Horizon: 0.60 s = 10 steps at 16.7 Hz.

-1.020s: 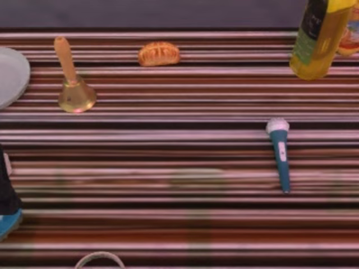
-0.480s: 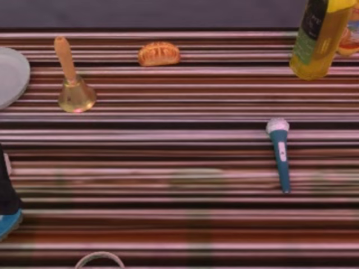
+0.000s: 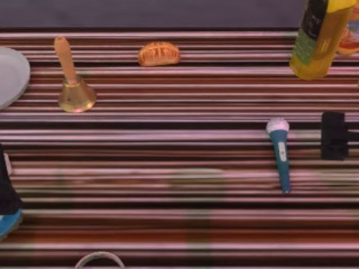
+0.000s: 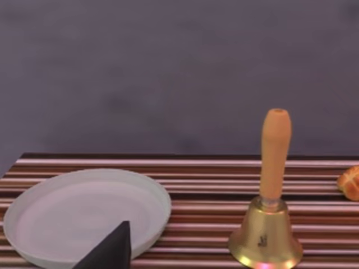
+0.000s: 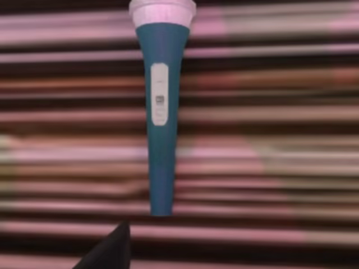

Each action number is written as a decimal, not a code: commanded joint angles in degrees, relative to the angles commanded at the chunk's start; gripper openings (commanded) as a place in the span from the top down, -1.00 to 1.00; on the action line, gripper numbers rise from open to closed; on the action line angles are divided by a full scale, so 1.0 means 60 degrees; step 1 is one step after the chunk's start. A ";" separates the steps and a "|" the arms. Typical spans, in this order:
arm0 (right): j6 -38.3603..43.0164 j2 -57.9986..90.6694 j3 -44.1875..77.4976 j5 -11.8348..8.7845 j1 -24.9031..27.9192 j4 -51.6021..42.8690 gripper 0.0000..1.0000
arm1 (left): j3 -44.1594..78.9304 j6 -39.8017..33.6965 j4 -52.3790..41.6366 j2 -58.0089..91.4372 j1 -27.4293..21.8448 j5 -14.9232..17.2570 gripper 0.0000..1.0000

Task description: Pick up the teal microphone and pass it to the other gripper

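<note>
Right tool [image 3: 335, 136] hovers right of the teal microphone [image 3: 280, 154], opening unclear.

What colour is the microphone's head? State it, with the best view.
White, above a teal handle. The teal microphone shows it best in the top view; the right wrist view crops it.

R arm [image 3: 335, 135]: black section in at table's right edge, mid-height. L arm [image 3: 8, 193]: parked at left edge. One fingertip [image 4: 109, 251] seen per wrist cam.
</note>
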 joint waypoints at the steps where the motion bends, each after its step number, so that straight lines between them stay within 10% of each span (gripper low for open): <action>1: 0.0221 0.0931 0.0581 0.0020 0.0209 -0.0435 -1.00 | 0.0000 0.0000 0.0000 0.0000 0.0000 0.0000 -1.00; 10: 0.1587 0.6005 0.4348 0.0106 0.1491 -0.2862 -1.00 | 0.0000 0.0000 0.0000 0.0000 0.0000 0.0000 -1.00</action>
